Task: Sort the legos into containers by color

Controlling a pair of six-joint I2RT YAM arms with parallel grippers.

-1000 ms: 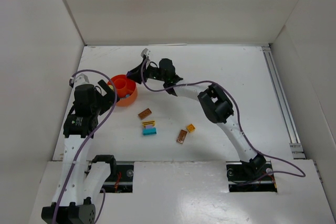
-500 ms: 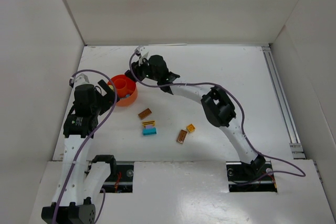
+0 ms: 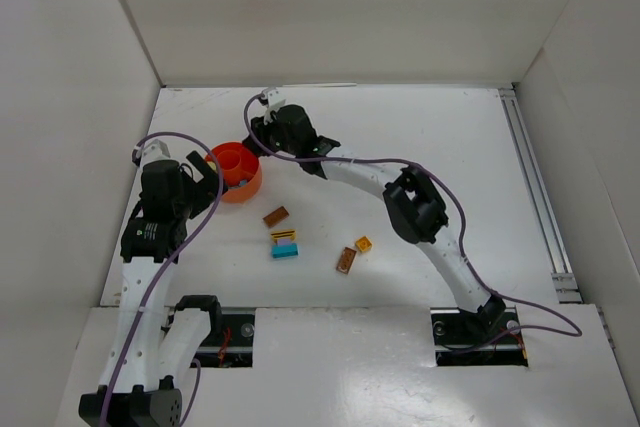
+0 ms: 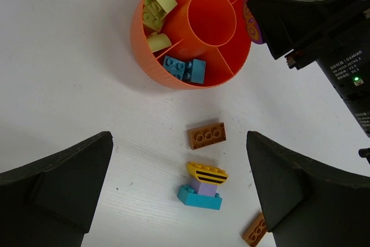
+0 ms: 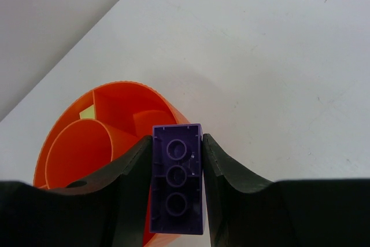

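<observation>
My right gripper is shut on a purple lego, holding it just above the rim of the orange-red bowl. From the left wrist the same purple lego hangs at the right rim of the bowl. That container's outer compartments hold lime legos and two teal ones. On the table lie a brown lego and a yellow-purple-teal stack. My left gripper is open above them, holding nothing.
From above, a second brown lego and a small yellow-orange one lie right of the stack. White walls close in the table on the left, back and right. The bowl stands between the two grippers.
My right gripper has kept the purple lego at the bowl's rim. The left arm and the loose legos have stayed still.
</observation>
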